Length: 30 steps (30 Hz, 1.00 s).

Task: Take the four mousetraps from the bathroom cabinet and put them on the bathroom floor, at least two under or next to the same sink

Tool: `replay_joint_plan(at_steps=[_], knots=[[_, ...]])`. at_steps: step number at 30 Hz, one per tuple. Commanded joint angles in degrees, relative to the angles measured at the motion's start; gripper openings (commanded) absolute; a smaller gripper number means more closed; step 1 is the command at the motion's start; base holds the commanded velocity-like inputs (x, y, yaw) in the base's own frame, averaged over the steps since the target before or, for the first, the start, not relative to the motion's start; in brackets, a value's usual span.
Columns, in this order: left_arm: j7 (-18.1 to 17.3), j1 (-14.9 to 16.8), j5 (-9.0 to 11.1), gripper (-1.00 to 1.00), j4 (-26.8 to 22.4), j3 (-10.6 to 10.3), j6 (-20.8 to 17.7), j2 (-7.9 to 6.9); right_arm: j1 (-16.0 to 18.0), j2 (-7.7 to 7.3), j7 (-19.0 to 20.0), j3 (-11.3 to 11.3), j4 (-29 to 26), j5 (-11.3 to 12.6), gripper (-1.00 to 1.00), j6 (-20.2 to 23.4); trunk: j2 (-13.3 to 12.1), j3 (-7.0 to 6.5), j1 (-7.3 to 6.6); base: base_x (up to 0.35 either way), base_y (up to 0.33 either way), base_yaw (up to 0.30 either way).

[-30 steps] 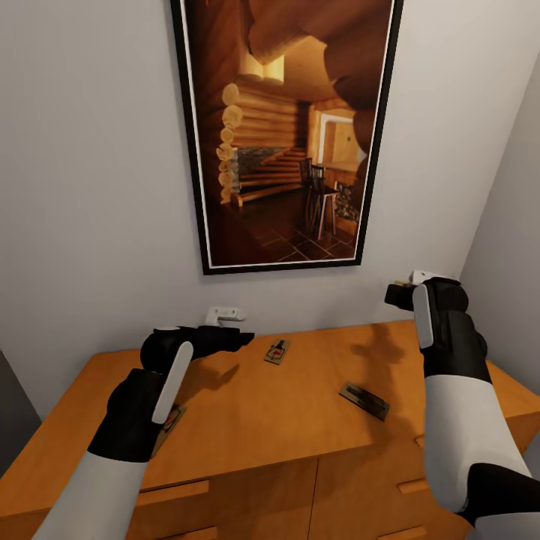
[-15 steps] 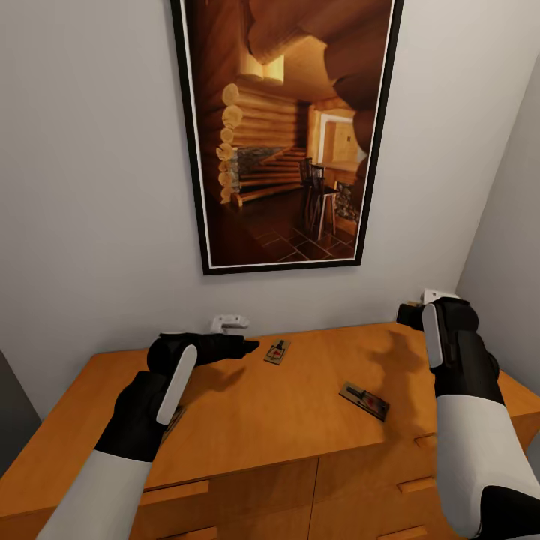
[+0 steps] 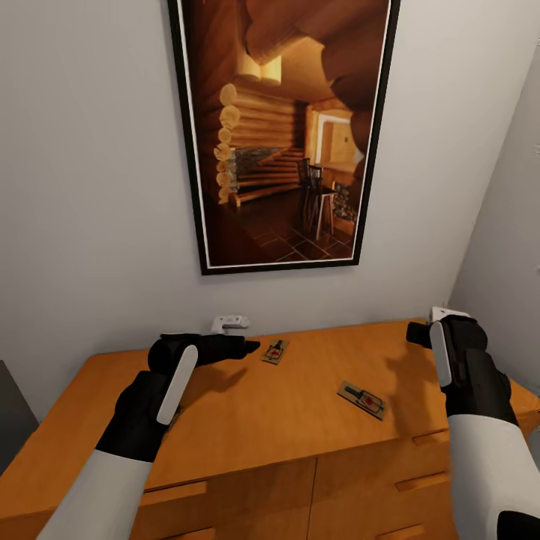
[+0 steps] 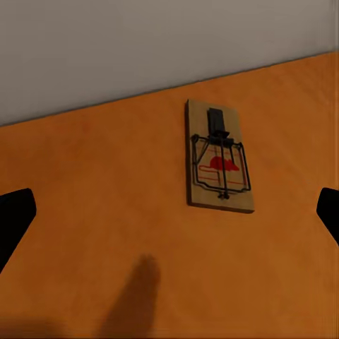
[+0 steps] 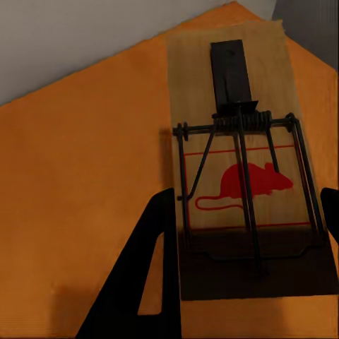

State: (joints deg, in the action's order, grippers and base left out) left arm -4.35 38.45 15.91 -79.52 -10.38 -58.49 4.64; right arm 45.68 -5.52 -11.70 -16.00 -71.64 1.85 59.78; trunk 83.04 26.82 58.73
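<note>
Right gripper has shifted right above cabinet

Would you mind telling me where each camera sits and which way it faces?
Head view: on the robot's head, looking forward and down at the cabinet top, two mousetraps and a framed picture on the wall; both arms show.
Left wrist view: near the left gripper, looking at the rear mousetrap; its dark fingertips show at the edges.
Right wrist view: near the right gripper, close over another mousetrap; two dark fingers show.
Shared: head and left wrist views both show the rear mousetrap.
</note>
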Motion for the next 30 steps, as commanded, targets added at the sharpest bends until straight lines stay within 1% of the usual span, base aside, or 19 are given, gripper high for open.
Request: replay_joint_plan(at_steps=[1, 10, 14, 24, 30], knots=[[-0.43, 0.04, -0.42, 1.00, -0.03, 0.03, -0.23, 0.02, 0.03, -0.03, -0.26, 0.01, -0.22, 0.17, -1.00, 0.22, 0.04, 0.04, 0.00, 0.000, 0.000, -0.165], [-0.38, 0.04, -0.58, 1.00, -0.04, 0.01, -0.19, 0.02, 0.02, -0.03, -0.26, -0.04, -1.35, 0.01, -1.00, 0.22, 0.04, -0.19, 0.00, 0.000, 0.000, -0.216], [-0.33, 0.04, -0.71, 1.00, -0.04, 0.01, -0.14, 0.02, 0.02, -0.02, -0.26, -0.07, -1.44, 0.00, -1.00, 0.22, 0.04, -0.25, 0.00, 0.000, 0.000, -0.138], [-0.22, 0.04, -1.07, 1.00, -0.10, -0.06, -0.05, 0.02, 0.02, -0.02, -0.26, -0.03, -1.49, 0.00, -1.00, 0.22, 0.04, -0.28, 0.00, 0.000, 0.000, -0.025], [0.59, 0.04, -1.25, 1.00, -0.08, -0.12, -0.05, 0.02, 0.02, -0.02, -0.26, 0.00, -1.53, -0.06, -1.00, 0.22, 0.04, -0.28, 0.00, 0.016, 0.000, -0.002]])
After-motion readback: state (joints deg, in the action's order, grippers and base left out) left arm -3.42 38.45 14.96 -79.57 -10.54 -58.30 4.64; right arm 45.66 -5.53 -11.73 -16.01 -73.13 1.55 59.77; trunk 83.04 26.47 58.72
